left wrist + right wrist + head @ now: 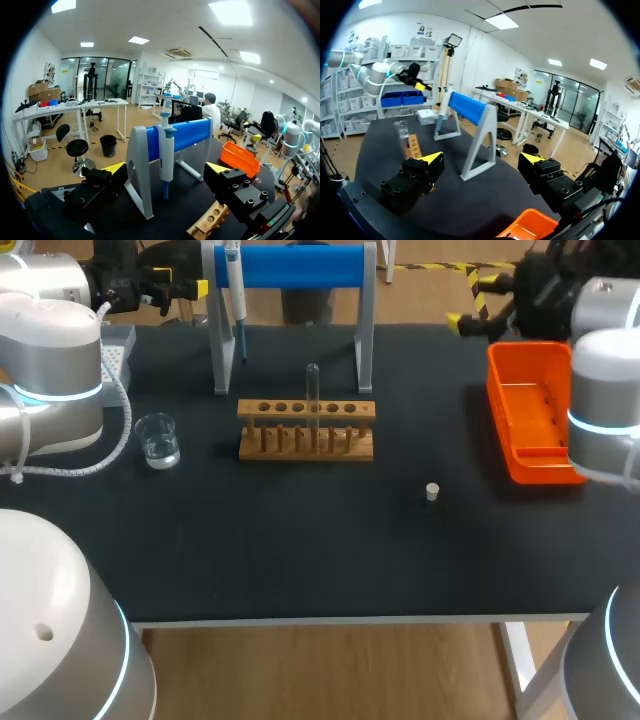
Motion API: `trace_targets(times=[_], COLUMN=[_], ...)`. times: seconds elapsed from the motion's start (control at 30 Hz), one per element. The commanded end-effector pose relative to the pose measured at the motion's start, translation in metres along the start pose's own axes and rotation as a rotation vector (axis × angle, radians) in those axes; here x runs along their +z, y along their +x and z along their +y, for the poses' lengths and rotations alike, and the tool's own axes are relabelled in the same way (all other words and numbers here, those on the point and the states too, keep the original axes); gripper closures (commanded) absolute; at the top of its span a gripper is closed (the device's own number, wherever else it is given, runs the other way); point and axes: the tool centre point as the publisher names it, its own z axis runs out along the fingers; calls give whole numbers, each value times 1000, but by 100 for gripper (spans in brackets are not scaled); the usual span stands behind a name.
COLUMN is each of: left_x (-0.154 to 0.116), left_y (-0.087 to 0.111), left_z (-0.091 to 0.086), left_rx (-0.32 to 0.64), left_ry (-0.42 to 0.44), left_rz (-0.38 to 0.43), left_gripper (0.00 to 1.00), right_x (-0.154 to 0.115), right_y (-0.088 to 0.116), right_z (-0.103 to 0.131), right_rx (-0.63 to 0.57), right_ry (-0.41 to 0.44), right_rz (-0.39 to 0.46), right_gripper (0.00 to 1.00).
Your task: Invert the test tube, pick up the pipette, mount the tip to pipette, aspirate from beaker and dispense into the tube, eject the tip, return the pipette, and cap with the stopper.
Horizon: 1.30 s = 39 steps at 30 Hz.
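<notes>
Grippers, closest to the wrist cameras:
- Left gripper (166, 170): fingers spread, nothing between them. It is held over the rear left of the desk (300, 550), facing the pipette stand.
- Right gripper (481, 160): likewise spread and empty, at the rear right, near the far end of the orange bin (528, 410).

Items on the desk:
- Stopper (432, 491): small white plug, lying alone toward the front right, well apart from the rack.
- Test tube (313, 395): upright in a middle hole of the wooden rack (306, 430). Its upper end looks rounded and closed, so it is judged mouth-down and not yet inverted.
- Beaker (158, 440): left of the rack, with clear liquid in the bottom.
- Pipette (234, 290): hanging on the blue-barred stand (300, 265) behind the rack. Its lower end looks bare.
- Tip box (117, 348): grey and perforated, at the rear left, partly hidden by the left arm.

Progress, as judged: no step is complete. Outstanding are inverting the tube, taking the pipette, mounting a tip, aspirating, dispensing, ejecting the tip, returning the pipette and capping the tube.
</notes>
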Motion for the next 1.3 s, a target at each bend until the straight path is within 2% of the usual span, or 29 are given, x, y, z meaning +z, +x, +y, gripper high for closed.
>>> trace_targets(times=[0.03,0.43,0.63,0.73,1.27,1.3], left_x=[0,0,0,0,0,-1], left_y=[0,0,0,0,0,10], left_z=[2,2,2,2,2,4], left_rx=[2,2,2,2,2,22], left_ry=[6,6,6,6,6,7], left_rz=[-2,-2,-2,-2,-2,-2], left_gripper=[0,0,0,0,0,0], right_x=[-50,-65,-70,-69,-69,-69], right_y=[32,124,159,165,165,165], right_z=[-9,-35,-41,-41,-41,-41], right_rx=[-2,-43,-85,-86,-91,-91], right_ry=[-51,-128,-145,-142,-139,-139], right_rz=[26,170,222,230,230,230], right_gripper=[0,0,0,0,0,0])
